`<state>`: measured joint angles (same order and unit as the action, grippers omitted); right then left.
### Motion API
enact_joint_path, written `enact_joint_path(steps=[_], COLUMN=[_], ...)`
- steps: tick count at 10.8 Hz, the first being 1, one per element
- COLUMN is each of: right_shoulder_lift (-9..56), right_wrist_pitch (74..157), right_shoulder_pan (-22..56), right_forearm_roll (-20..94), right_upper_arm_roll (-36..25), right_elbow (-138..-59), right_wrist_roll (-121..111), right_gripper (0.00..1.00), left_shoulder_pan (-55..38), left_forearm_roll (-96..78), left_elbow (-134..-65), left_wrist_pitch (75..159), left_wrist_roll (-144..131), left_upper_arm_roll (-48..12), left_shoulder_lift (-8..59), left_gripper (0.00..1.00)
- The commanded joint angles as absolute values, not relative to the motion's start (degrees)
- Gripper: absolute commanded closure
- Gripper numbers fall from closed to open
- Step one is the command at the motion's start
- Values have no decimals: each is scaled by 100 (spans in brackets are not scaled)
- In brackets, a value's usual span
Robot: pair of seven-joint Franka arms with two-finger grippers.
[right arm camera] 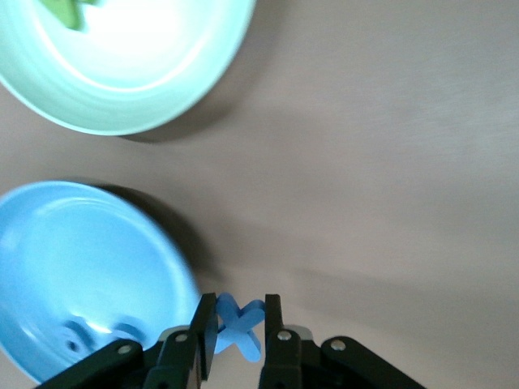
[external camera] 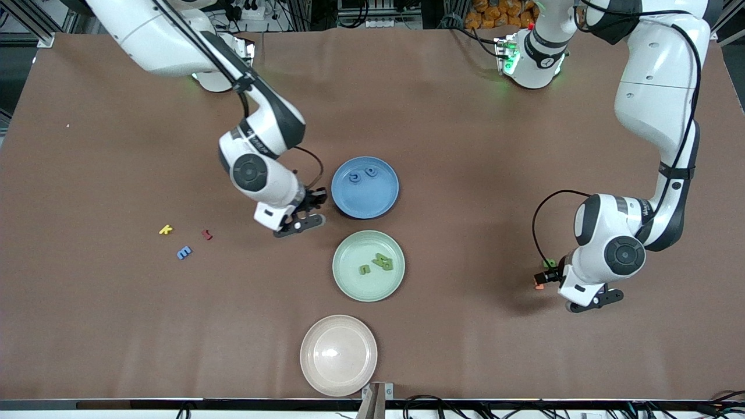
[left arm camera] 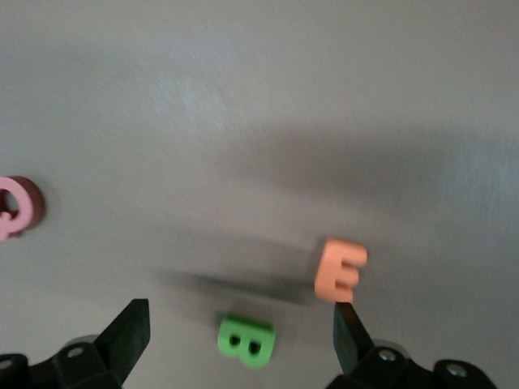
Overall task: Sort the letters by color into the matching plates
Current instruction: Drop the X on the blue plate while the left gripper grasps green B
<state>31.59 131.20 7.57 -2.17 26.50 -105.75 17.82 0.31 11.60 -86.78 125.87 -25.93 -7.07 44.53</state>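
three plates [external camera: 365,298] between the arms

Robotics lab, shown by a brown-covered table [external camera: 442,116], aluminium framing [external camera: 26,23], cables [external camera: 372,17] and power strips [external camera: 250,10] seen along its edge.

Matt cloth, glossy plastic, soft foam

The desk [external camera: 465,174] is covered in matt brown cloth; a glossy plastic sheen is seen on the blue plate [external camera: 384,201], green plate [external camera: 349,279] and beige plate [external camera: 317,372]; the blue letter [right arm camera: 237,326] looks matt foam.
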Motion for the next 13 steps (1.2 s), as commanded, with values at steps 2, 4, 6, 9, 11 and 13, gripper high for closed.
enact_joint_path(steps=[2,4,6,9,11,13], right_shoulder_lift=[3761,3823,3867,3902,3920,3920], right_wrist_pitch=[14095,14159,14107,14080,14089,14080], right_shoulder_pan=[1632,1941,2143,2180,2180,2145], right_forearm_roll=[-202,-499,-878,-888,-879,-879], right_upper_arm_roll=[2681,2681,2733,2804,2804,2804], right_elbow=[-10292,-10292,-10310,-10354,-10362,-10362], right_wrist_roll=[3521,4058,4699,4799,4808,4799], right_gripper=[100,100,100,92,47,44], left_shoulder_pan=[694,703,852,897,888,870], left_forearm_roll=[993,1046,1133,1134,1134,1134], left_elbow=[-9245,-9237,-9220,-9237,-9290,-9316], left_wrist_pitch=[12059,12067,12312,12664,12796,12806], left_wrist_roll=[-1662,-1495,-1275,-1195,-1239,-1283], left_upper_arm_roll=[-1476,-1468,-1459,-1459,-1450,-1450], left_shoulder_lift=[4061,4104,4174,4262,4289,4298], left_gripper=[0,0,0,0,0,0])
